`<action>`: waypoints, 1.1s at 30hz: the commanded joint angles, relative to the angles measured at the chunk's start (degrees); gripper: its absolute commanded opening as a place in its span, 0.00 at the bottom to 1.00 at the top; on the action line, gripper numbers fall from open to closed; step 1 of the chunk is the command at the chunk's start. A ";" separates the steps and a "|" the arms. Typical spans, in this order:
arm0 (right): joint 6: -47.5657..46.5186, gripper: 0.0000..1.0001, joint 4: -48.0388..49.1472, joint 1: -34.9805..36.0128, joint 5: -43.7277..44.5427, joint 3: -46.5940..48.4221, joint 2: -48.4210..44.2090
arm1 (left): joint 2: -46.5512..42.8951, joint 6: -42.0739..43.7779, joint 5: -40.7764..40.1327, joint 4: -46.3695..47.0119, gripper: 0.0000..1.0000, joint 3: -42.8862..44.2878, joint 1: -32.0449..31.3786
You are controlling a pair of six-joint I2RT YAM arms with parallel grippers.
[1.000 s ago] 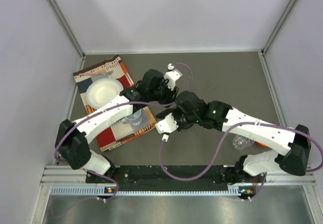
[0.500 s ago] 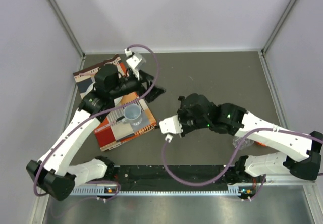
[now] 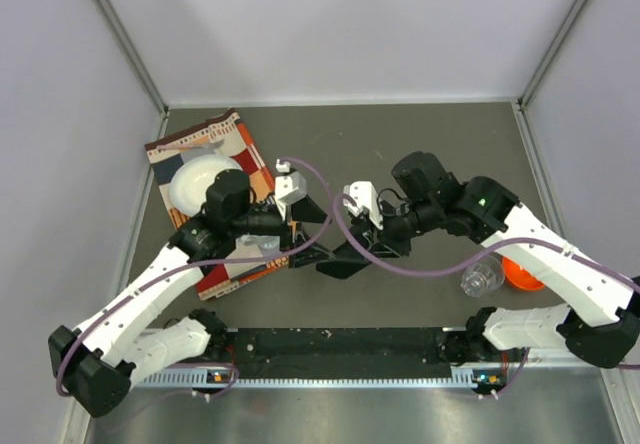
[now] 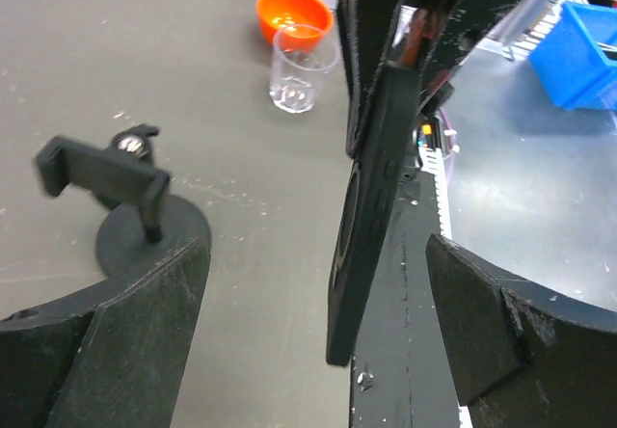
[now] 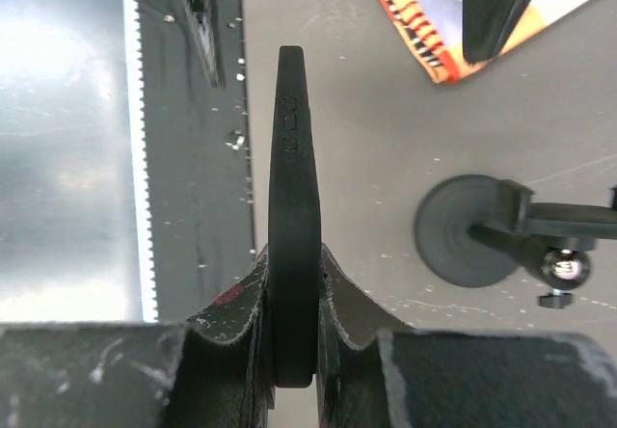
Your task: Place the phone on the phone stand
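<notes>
**Right gripper** (image 5: 294, 288): clamped on the near end of the phone (image 5: 292, 158), pinching it across its thickness. You see the phone edge-on, its long axis running straight out from the fingers.

**Phone**: thin flat slab, matte black, with a rounded edge and small raised marks along the side. It is held off the table (image 5: 386, 158), near the front rail.

**Phone stand** (image 5: 477, 230): to the phone's right in the right wrist view, near but apart. It has a round matte disc base, a slim post, and a clamp bracket with a small knob on top. The bracket holds nothing. By my reading, your next move is to hand the phone over, closing the left gripper on it. After that the phone has to cross the gap to the stand and turn its flat face toward the bracket.

**Left gripper** (image 4: 316, 254): wide open, holding nothing. The phone hangs in the gap between its fingers (image 4: 145, 332), touching neither. In the left wrist view the stand sits left of the phone, beyond the left finger. Both grippers are near the stand, but the right one carries the load.

**Surroundings**: patterned cloth (image 3: 228, 136) with a white bowl (image 3: 200, 179) on it; clear ribbed cup (image 4: 302, 66) just beside a glossy orange bowl (image 4: 294, 13).
</notes>
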 commanded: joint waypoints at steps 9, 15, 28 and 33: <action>9.66 0.00 0.36 -0.05 -5.84 9.17 0.27 | 5.75 6.79 3.54 -0.69 0.73 1.81 -9.96; 15.53 0.06 1.93 0.04 -0.07 8.57 -0.78 | 6.11 7.84 0.11 -2.19 0.00 3.13 -9.88; 45.60 0.99 41.29 -10.76 -7.65 -18.56 -19.50 | -0.84 -6.90 4.76 20.29 0.00 -5.30 -9.09; 52.02 0.88 57.74 -12.18 -12.78 -24.57 -21.80 | -1.11 -10.61 6.79 25.40 0.00 -6.45 -9.09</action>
